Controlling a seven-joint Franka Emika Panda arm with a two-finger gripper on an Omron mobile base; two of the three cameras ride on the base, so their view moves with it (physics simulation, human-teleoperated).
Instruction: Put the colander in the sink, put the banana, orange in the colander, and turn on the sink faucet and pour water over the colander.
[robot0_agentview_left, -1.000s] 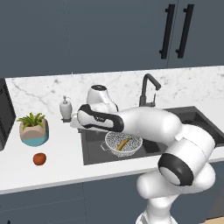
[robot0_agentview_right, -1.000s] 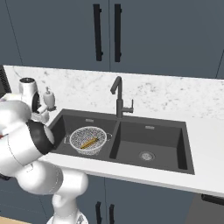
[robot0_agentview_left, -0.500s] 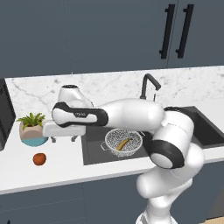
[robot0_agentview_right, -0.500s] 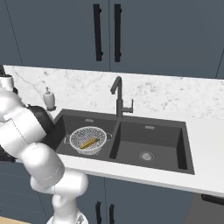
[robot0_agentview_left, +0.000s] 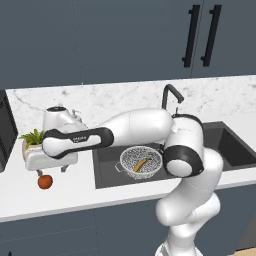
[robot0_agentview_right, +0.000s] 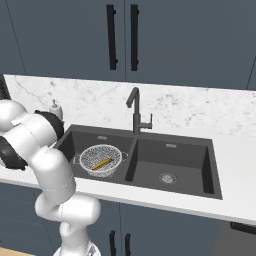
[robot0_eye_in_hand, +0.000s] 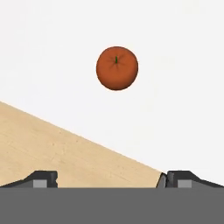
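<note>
The orange (robot0_eye_in_hand: 117, 68) sits loose on the white bench (robot0_agentview_left: 75, 192) just below the spread, empty gripper (robot0_agentview_left: 52, 171); small, round, firm and likely to roll, it wants the fingers closing across its widest middle, squarely from above.

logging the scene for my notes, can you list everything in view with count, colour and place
colander: one, silvery white, in the left basin
banana: one, yellow, lying in the colander
orange: one, reddish orange, on the counter left of the sink
sink: one, dark grey, two basins, set in the counter
sink faucet: one, dark grey, behind the sink
soap dispenser: one, white, on the counter behind the sink's left end
potted plant: one, green leaves, at the counter's left, partly behind the arm
counter: one, white marble
cabinets: dark blue, black handles, above the counter
tool: one, white, open, above the orange
</note>
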